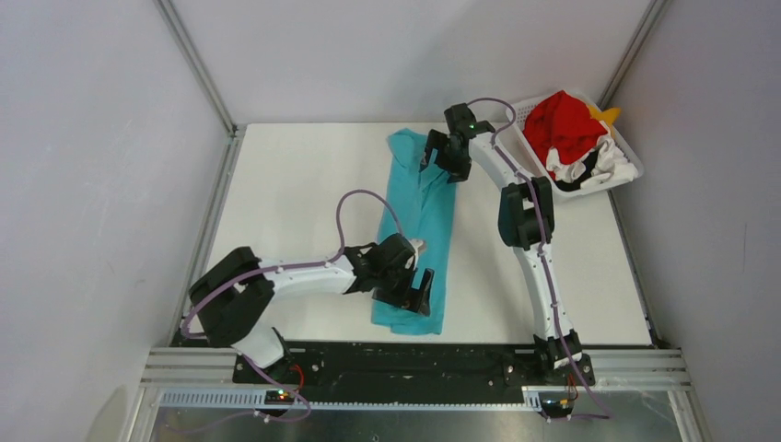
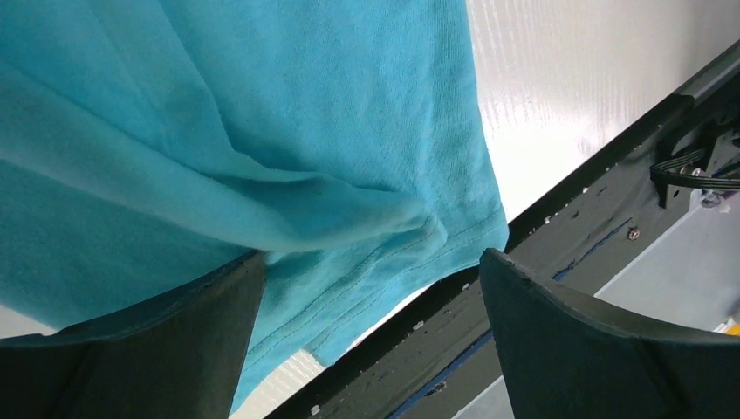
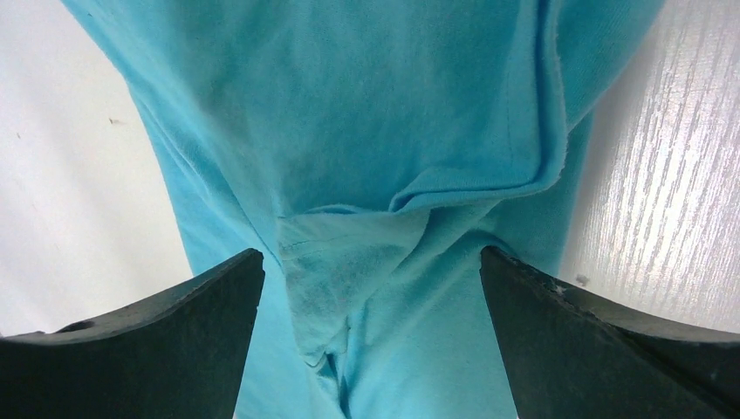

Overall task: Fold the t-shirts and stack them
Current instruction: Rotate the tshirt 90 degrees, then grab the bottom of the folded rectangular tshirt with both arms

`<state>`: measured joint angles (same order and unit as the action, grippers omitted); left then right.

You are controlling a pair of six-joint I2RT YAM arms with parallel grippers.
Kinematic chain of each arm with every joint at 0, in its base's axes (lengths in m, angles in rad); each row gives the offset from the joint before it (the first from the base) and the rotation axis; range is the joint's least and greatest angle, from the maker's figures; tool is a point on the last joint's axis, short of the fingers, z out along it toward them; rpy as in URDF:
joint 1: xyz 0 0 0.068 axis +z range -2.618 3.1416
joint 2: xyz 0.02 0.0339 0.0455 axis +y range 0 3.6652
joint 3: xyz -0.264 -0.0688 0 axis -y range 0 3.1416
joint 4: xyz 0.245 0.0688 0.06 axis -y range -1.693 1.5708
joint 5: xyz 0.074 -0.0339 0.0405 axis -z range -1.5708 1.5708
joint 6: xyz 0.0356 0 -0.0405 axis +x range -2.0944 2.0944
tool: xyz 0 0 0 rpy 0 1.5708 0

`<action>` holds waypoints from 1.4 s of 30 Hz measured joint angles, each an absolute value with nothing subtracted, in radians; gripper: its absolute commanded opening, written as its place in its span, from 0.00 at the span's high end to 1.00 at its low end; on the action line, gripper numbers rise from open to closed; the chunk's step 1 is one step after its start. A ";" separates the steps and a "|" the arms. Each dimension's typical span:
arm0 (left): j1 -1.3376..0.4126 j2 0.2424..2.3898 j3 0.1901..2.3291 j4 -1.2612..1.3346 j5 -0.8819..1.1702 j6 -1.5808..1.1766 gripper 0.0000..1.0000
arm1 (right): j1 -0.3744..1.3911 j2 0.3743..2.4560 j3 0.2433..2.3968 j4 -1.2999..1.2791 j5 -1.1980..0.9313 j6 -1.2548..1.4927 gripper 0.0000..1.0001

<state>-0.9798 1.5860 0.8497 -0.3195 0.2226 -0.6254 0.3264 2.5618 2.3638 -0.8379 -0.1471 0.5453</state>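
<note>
Looking down, I see a teal t-shirt point(image 1: 425, 216) folded long on the table point(image 1: 295, 184); my left fingers point(image 2: 148, 349) gape wide at its 6 o'clock end, right fingers point(image 3: 602, 349) likewise at 12 o'clock.

The centre t-shirt point(image 1: 419, 230) was plain teal on a white bench point(image 1: 295, 203). At 2 o'clock, a white perforated basket point(image 1: 527, 110) held a red t-shirt point(image 1: 564, 124), a yellow-orange t-shirt point(image 1: 609, 115) and a white-and-black t-shirt point(image 1: 603, 166).

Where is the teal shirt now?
In the top view, the teal shirt lies mid-table as a long strip, left gripper at its near end, right gripper at its far end.
</note>
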 measured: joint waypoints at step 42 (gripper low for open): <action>-0.955 1.250 0.603 -0.594 -0.127 -0.854 0.28 | 0.747 1.372 0.918 -0.521 0.159 0.622 0.05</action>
<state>-0.9550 1.2499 0.6033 -0.5941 -0.1268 -0.8536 0.7467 1.3720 0.9184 -0.5209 0.1589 0.6216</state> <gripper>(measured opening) 0.792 0.980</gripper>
